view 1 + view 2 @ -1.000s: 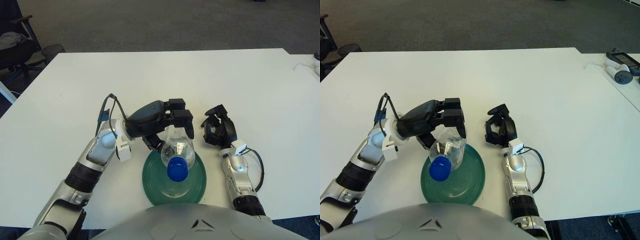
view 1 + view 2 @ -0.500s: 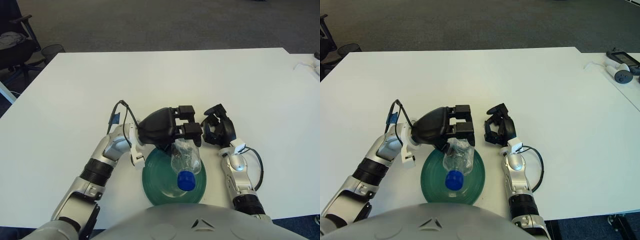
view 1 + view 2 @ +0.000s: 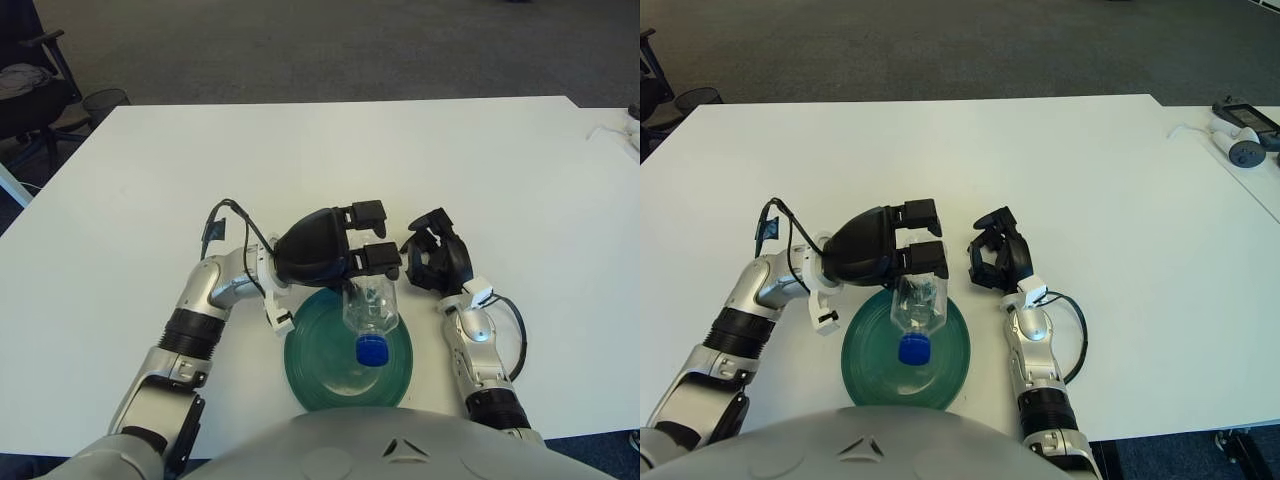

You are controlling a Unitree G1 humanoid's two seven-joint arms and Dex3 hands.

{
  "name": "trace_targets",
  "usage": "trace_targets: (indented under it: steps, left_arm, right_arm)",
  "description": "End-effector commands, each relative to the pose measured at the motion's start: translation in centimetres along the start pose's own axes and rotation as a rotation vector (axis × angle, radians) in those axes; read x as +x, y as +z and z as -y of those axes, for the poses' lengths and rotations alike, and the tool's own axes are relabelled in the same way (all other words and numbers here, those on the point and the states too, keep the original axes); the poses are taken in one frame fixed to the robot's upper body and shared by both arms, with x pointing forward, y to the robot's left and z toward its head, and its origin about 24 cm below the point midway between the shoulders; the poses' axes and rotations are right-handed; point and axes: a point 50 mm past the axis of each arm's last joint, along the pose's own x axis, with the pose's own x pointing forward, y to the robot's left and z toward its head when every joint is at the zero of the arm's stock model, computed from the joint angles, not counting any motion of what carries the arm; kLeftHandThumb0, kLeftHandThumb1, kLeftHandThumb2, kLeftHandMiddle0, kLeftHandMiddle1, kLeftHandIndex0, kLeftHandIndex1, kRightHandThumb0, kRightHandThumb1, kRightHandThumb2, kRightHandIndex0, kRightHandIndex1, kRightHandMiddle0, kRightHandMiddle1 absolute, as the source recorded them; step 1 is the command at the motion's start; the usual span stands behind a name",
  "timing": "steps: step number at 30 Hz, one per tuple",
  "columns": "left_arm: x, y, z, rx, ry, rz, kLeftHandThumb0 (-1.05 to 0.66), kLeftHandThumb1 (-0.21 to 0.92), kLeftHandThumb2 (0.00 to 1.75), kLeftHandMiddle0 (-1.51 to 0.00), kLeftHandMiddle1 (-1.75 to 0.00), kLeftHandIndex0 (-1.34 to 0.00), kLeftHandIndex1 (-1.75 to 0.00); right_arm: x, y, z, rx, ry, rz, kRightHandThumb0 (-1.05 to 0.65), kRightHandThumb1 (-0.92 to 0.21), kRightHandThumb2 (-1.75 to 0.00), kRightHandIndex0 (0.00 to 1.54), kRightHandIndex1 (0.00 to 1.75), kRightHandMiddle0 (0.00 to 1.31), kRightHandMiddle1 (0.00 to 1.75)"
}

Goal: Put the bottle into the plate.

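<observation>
Here the left hand [image 3: 335,255] has its black fingers [image 3: 372,258] closed on the base of the clear, crinkled plastic bottle [image 3: 371,310], which is over the round green plate [image 3: 310,365] with its blue cap nearest the robot. Just right of the plate, the right hand [image 3: 437,262] shows with fingers curled, holding nothing. Beneath the plate spreads a smooth white desk [image 3: 330,160], with grey carpet beyond its far edge.

You're looking at a broad white rectangular table [image 3: 1040,150] over grey carpet. Directly on it, near the front edge, sits a round dark-green plate [image 3: 868,362], your landmark. Far to the plate's right and further back, at the table's right end, lie a white cable [image 3: 1192,130] and a small grey-and-white handheld device [image 3: 1240,150], just beside each other and well apart from the plate.
</observation>
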Motion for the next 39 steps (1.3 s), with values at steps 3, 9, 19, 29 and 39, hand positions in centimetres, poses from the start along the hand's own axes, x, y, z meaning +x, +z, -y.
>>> trace_targets:
  steps: [3, 9, 19, 29, 39]
  left_arm:
    - [0.1, 0.1, -0.3, 0.003, 0.018, -0.001, -0.06, 0.26, 1.37, -1.16, -1.75, -0.91, -1.75]
    - [-0.4, 0.9, -0.4, -0.031, -0.02, -0.061, -0.01, 0.21, 1.39, -0.69, -1.71, -0.66, -1.63]
    - [-2.0, 0.4, -0.8, 0.083, -0.266, -0.029, -0.82, 0.9, 0.66, -0.03, -0.42, -0.04, -0.5]
    - [-1.6, 0.1, -1.2, 0.048, -0.314, -0.017, -0.88, 0.92, 0.45, 0.0, -0.02, 0.0, -0.08]
    - [-1.5, 0.2, -1.7, 0.003, -0.308, -0.044, -0.78, 0.85, 0.38, 0.0, 0.0, 0.0, -0.18]
  right_arm:
    - [-2.1, -3.0, 0.1, 0.003, -0.03, -0.175, 0.0, -0.57, -1.02, 0.48, 1.69, 0.18, 1.75]
    - [-2.2, -3.3, 0.1, -0.011, -0.05, -0.177, 0.0, -0.54, -1.05, 0.5, 1.7, 0.19, 1.75]
    - [-2.2, -3.8, 0.1, 0.04, -0.077, -0.198, 0.0, -0.51, -1.07, 0.53, 1.66, 0.21, 1.75]
    - [-2.2, -4.0, 0.1, 0.028, -0.058, -0.192, 0.0, -0.51, -1.09, 0.54, 1.67, 0.22, 1.75]
    - [-2.2, -4.1, 0.4, 0.057, -0.044, -0.204, -0.01, -0.48, -1.1, 0.59, 1.61, 0.24, 1.75]
